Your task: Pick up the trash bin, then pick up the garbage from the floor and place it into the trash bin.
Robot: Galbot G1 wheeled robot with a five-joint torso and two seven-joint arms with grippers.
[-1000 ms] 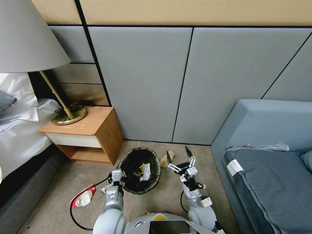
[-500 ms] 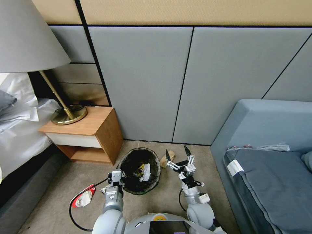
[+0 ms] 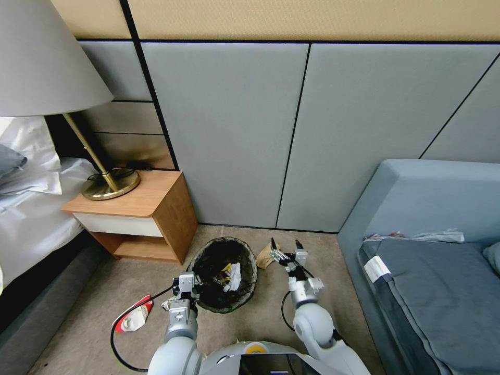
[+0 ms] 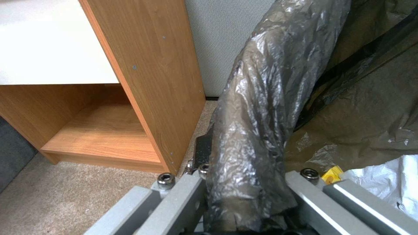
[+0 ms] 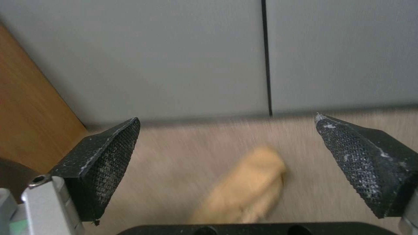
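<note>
A: Start at your right gripper (image 3: 284,246). How does it stand?

B: Its two black fingers (image 5: 104,156) are spread wide apart, holding nothing. In the right wrist view the brown crumpled paper (image 5: 246,186) lies between them, blurred. You have the gripper low over the floor (image 3: 323,250), just right of the trash bin (image 3: 224,272) and near the grey wall panels (image 3: 229,130).

A: Which way does the paper run?

B: In the head view you see the paper (image 3: 265,256) as a long piece, its long axis running from near-left to far-right, one end beside the bin's right rim.

A: And your left gripper (image 3: 186,288)?

B: It is clamped on the bin's near-left rim; the left wrist view shows the black bag (image 4: 257,114) pinched between its grey fingers. The bin stands upright on the floor, right of the wooden nightstand (image 3: 151,208), with white tissue (image 3: 234,275) and a yellow scrap (image 3: 225,269) inside. A red-and-white wrapper (image 3: 134,314) lies on the floor to your near left.
</note>
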